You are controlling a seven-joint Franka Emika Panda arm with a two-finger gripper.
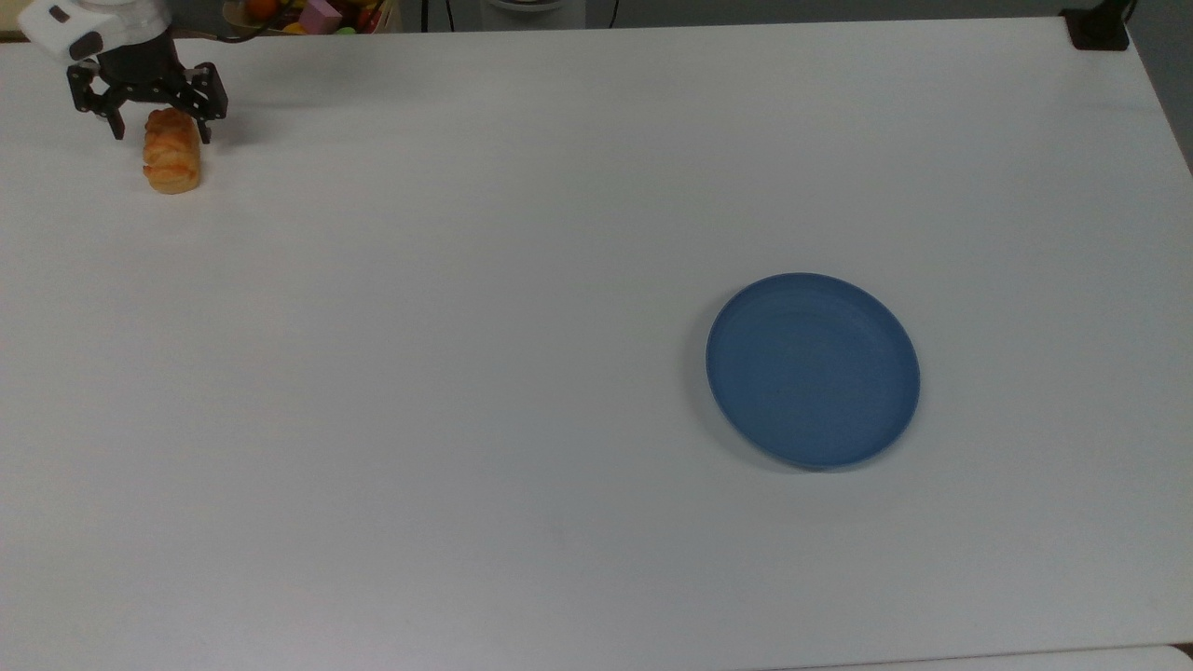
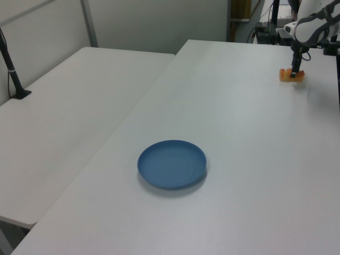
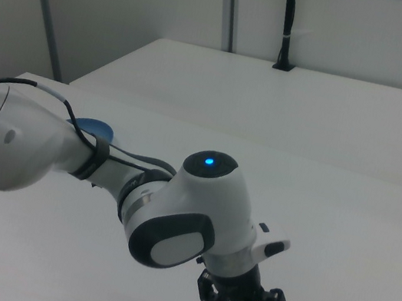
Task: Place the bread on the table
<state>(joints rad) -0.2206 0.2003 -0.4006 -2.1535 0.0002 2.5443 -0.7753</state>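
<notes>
Top view: ridged golden-orange bread (image 1: pixel 171 163)

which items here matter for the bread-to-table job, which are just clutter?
Job:
- bread, lying on the table
- gripper, open, fingers either side of the bread's far end

Lying about:
- blue plate, empty
- bin of colourful toys past the table's far edge
</notes>
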